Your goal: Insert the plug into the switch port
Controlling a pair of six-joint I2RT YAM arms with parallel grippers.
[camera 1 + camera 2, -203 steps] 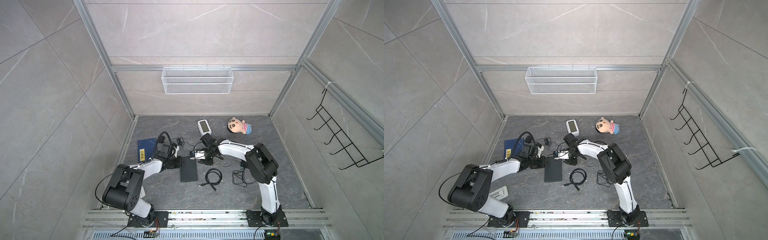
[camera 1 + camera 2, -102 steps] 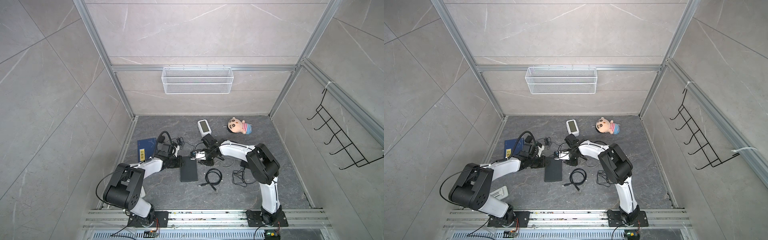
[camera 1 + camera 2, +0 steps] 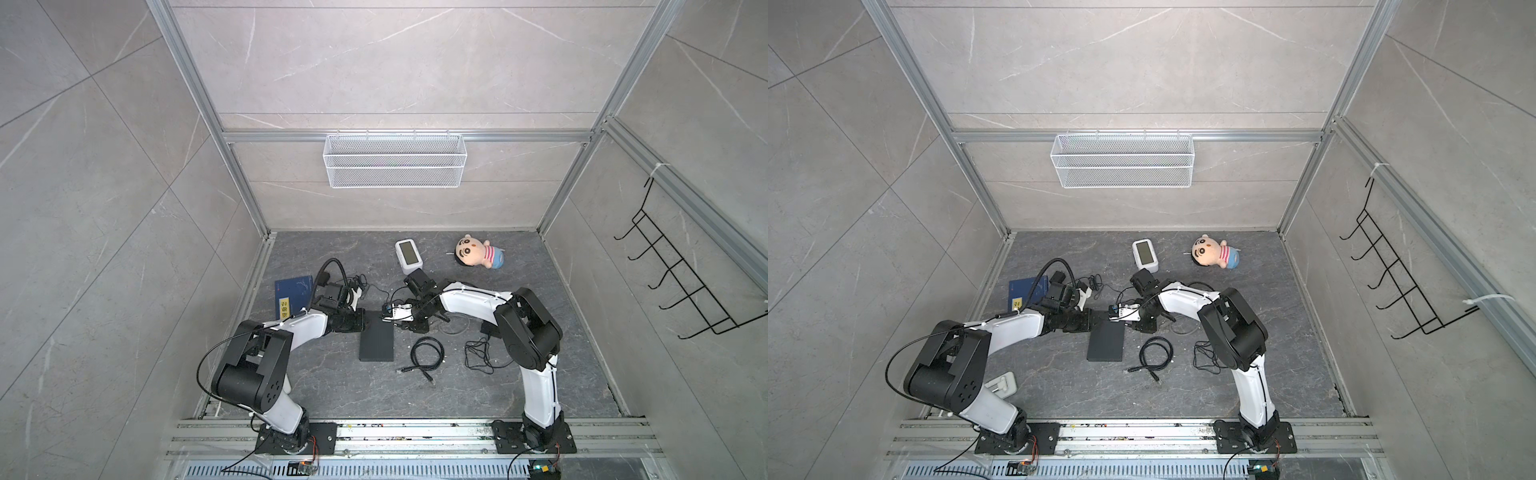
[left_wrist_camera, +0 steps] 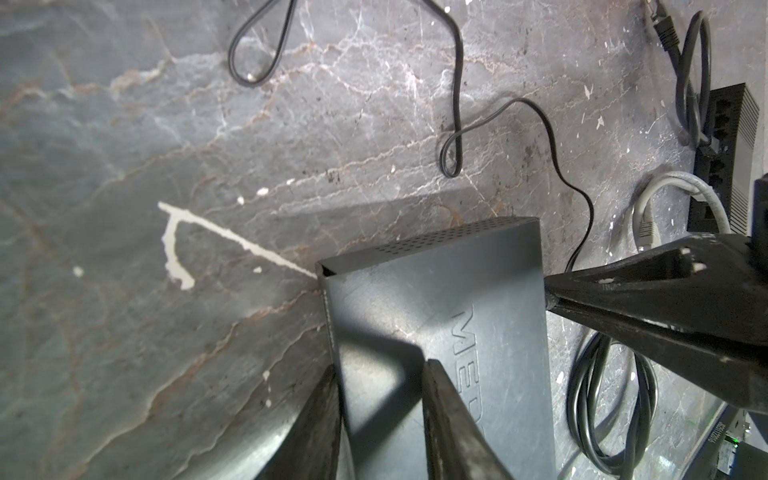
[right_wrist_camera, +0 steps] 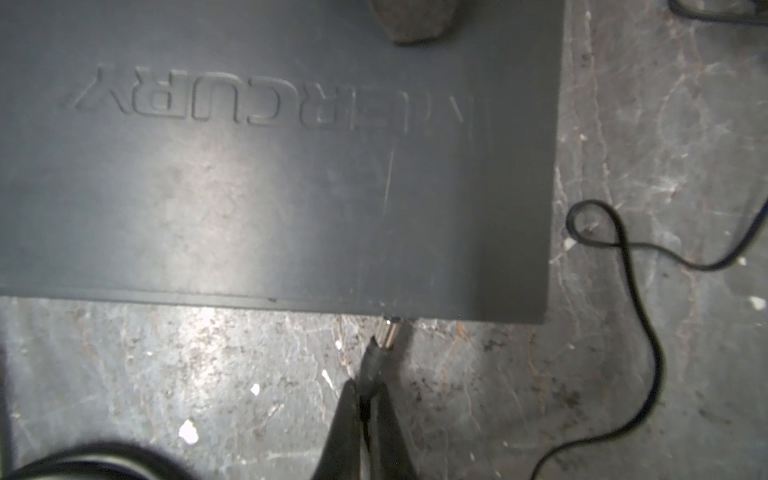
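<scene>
- The switch (image 3: pixel 376 343), a flat dark box with MERCURY pressed into its lid, lies flat mid-bench (image 3: pixel 332 386) between the two arms, its long side running near to far.
- The right claw (image 5: pixel 365 390) is pinched tight on the plug (image 5: pixel 378 351), gripping its black body. That puts the plug at the switch's far end, close to a corner.
- The plug's silver tip touches the switch's side wall, a bit tilted, and a short stretch of silver shows outside. The port itself is tucked under the lid's edge, so I honestly can't tell if the tip is in the hole or just against the wall.
- The left claw (image 4: pixel 380 368) is partway apart and has the switch by its far-left corner. One finger (image 4: pixel 320 419) runs along the side wall and the other lies on the lid.
- A thin black cord (image 5: pixel 644 332) loops over the bench near the plug's corner.
- A coiled black cable (image 3: pixel 428 353) sits just right of the switch, not touching it.
- Way at the far side are a white gadget (image 3: pixel 408 253) and a doll (image 3: pixel 478 252).
</scene>
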